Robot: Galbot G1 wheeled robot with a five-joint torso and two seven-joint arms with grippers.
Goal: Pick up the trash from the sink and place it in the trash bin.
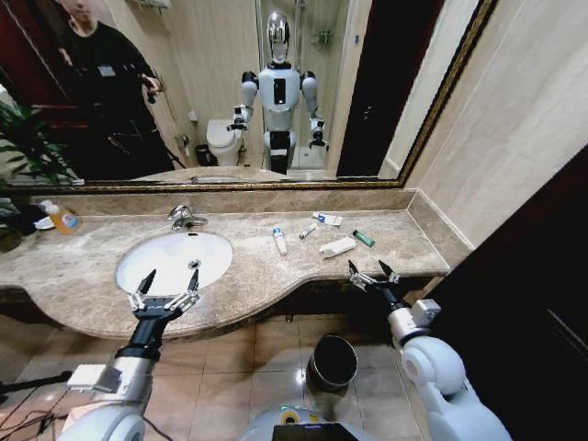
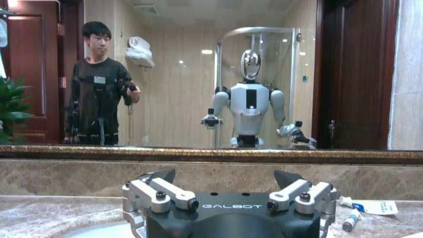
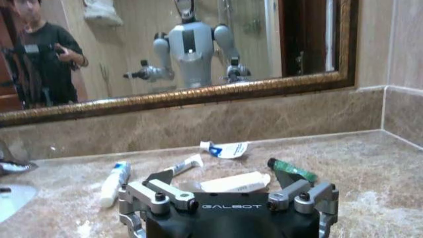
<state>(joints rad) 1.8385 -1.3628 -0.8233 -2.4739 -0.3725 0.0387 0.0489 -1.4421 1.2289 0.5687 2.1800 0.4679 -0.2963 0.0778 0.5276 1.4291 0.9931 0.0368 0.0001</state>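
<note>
Your left end effector (image 1: 169, 287) is hovering released over the front edge of the sink (image 1: 138, 266), fingers spread and grasping nothing. The basin looks bare from the head view, so you are risking a wasted reach if you send that arm down into it.

Moving right, the trash is lying on the desk (image 1: 110, 312) beside the basin, not in it: a white bottle with blue cap (image 1: 279, 241), a small white-blue tube (image 1: 307, 231), another small tube (image 1: 327, 219) near the mirror, a white flat packet (image 1: 338, 246) and a green tube (image 1: 364, 239). They are sitting close together, so a wide approach is likely to knock a neighbour away or roll the bottle toward the basin. The flat packet is lying low on the marble and may slip out of a pinch.

Your right end effector (image 1: 372, 274) is moving released at the desk's front edge, near the packet. The trash bin (image 1: 333, 362) is standing on the floor below, between the arms; dropping from too high could bounce a light piece off its rim.
</note>
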